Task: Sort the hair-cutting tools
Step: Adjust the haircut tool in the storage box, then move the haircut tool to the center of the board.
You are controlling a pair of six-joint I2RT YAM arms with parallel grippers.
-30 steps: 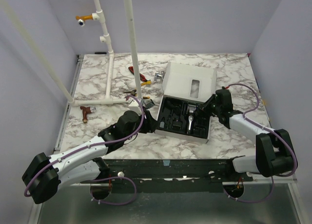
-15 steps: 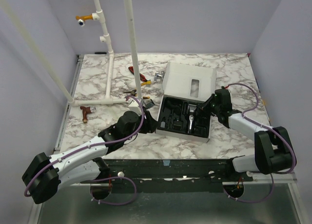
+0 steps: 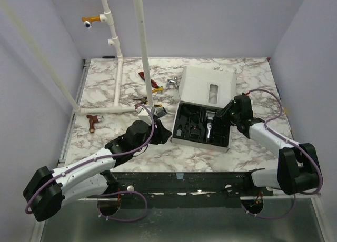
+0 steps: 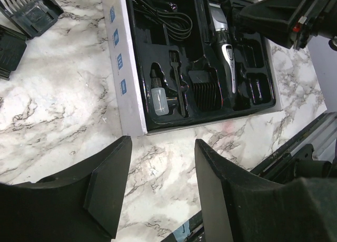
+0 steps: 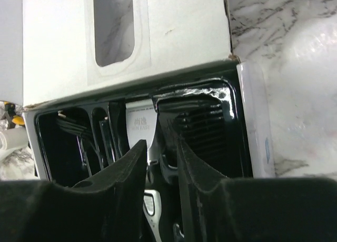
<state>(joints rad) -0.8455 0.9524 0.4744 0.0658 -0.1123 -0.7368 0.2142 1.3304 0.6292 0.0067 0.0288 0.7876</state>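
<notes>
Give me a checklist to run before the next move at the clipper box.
1. clipper lying in its slot in the box: ok.
2. right gripper free of the clipper: cannot tell; its jaws stand parted, close over the blade end.
3. left gripper open and empty: ok.
4. loose guards put away: not ok; two lie on the table beside the box.
5. lid open: ok.

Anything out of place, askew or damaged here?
Two black clipper guards lie loose on the marble table, outside the box that holds the clipper. Nothing looks spilled or broken.
</notes>
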